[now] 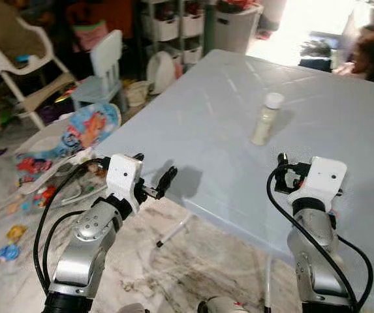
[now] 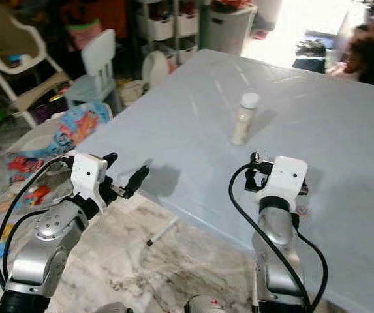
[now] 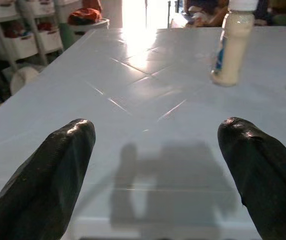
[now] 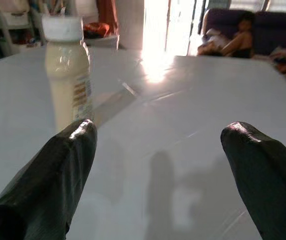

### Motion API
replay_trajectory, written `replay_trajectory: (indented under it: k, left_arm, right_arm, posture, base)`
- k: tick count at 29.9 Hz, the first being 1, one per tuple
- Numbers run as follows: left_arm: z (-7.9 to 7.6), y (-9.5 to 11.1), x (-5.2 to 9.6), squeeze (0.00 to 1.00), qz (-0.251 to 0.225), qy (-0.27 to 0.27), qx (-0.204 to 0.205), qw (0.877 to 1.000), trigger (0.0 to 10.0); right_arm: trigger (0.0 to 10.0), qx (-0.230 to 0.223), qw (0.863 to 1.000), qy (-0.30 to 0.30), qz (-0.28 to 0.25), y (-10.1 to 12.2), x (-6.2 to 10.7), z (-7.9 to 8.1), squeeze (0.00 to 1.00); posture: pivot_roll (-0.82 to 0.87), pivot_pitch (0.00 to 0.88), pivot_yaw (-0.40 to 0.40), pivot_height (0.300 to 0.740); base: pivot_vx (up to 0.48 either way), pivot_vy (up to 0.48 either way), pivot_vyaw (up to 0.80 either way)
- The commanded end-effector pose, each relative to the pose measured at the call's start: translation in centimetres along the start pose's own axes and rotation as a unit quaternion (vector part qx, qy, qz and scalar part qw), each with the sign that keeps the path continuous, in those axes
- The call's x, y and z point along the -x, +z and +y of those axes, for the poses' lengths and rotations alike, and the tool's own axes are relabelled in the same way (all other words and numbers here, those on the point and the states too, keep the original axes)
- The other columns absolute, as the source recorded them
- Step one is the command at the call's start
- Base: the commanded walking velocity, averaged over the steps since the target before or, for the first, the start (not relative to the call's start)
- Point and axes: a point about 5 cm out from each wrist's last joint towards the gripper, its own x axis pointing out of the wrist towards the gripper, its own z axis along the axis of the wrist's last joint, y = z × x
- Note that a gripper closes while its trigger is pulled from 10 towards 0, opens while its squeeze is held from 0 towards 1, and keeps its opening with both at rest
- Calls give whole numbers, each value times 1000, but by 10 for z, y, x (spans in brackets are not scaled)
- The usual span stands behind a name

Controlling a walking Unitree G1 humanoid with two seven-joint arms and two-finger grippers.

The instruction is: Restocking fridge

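A pale grey worktop (image 1: 206, 111) is seen carrying an upright, white-capped cream bottle (image 1: 265, 119) well inside its near edge. The left pincer (image 1: 160, 183) is held open at that edge; the right pincer (image 4: 157, 165) is held open above the worktop, short of the bottle.

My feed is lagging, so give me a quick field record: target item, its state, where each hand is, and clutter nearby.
target: white-capped bottle of creamy liquid
state: upright, cap on, standing alone on the grey table
left hand: open, holding nothing, at the table's near edge, well short of the bottle
right hand: open, holding nothing, over the table, the bottle just ahead of it and slightly toward the robot's left
clutter: white child's chair and toys on the floor to the left
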Motion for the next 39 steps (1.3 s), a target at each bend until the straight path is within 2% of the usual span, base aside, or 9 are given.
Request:
replay_trajectory:
  k: [1,12,20,24,32,33,39]
  left_arm:
    - [2,3,0,0,-5,-3,-6,1000,10000]
    - [0,2,0,0,-4,-6,-5,1000,10000]
    - [0,2,-1,0,-4,-4,-4,1000,10000]
    - [0,1,-1,0,-1,2,-7,1000,10000]
    - [7,-1,1,0,-2,36,-21,999,10000]
    - [8,-1,2,0,0,39,-23,999,10000]
    - [8,-2,3,0,-1,43,-25,999,10000]
  right_arm:
    - [10000,0,1000,7,-8,4,-2,4,0]
    - [10000,24,999,18,-18,5,-1,8,0]
    - [10000,26,999,29,-20,6,-3,9,0]
    - [10000,36,998,49,-25,7,-3,12,0]
    - [10000,50,994,87,-42,11,-1,20,0]
    - [10000,46,993,101,-47,12,0,24,1000]
    - [10000,55,991,107,-52,11,1,26,1000]
  posture:
    - [31,0,11,740]
    - [27,0,13,740]
    - [24,0,11,740]
    - [23,0,11,740]
    - [25,0,12,740]
    - [29,0,10,740]
    - [33,0,6,740]
  base:
    - [319,0,0]
    - [321,0,0]
    - [354,0,0]
    - [298,0,0]
    - [0,0,0]
    - [0,0,0]
    - [0,0,0]
